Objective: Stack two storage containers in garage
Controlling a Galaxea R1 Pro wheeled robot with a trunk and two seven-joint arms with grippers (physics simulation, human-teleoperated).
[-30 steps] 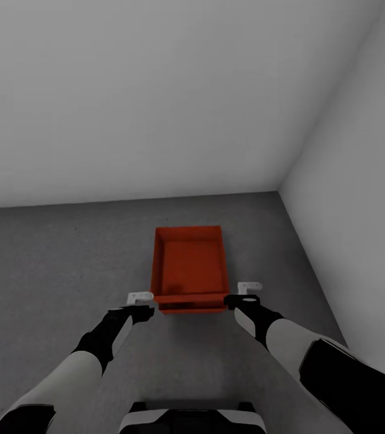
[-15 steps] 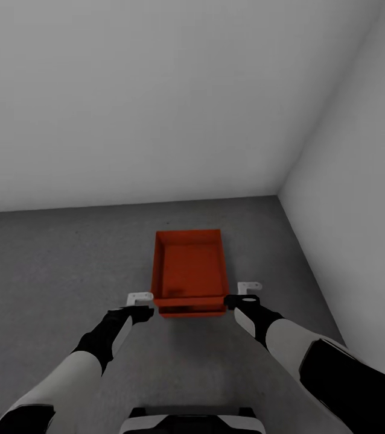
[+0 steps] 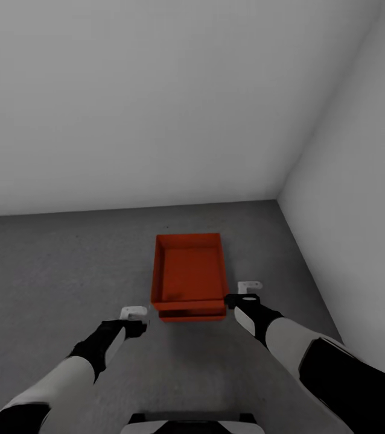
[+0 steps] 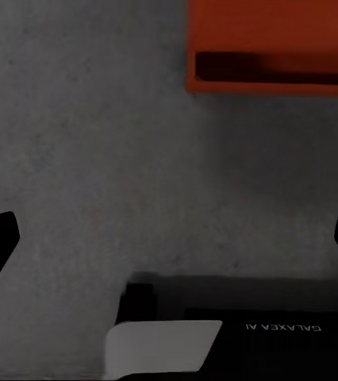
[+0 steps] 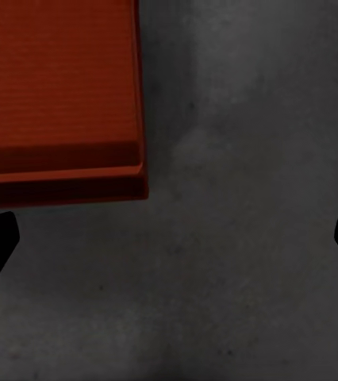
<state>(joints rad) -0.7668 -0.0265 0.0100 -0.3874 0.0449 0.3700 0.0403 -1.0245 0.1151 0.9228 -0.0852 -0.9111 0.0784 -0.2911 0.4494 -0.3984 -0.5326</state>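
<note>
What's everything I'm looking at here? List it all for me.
Storage containers: two, orange-red, one stacked on the other, on the floor near the room's corner.
Floor: one, dark grey speckled concrete.
Walls: two, plain white, meeting in a corner at the right.
Robot base: one, white and black, at the head view's lower edge.
Left gripper: one, white-tipped, open, empty, beside the stack.
Right gripper: one, white-tipped, open, empty, beside the stack.

One container (image 3: 191, 274) sits stacked on the other (image 3: 192, 315) on the floor (image 3: 47, 265), near the corner, with both grippers just before the stack.
</note>
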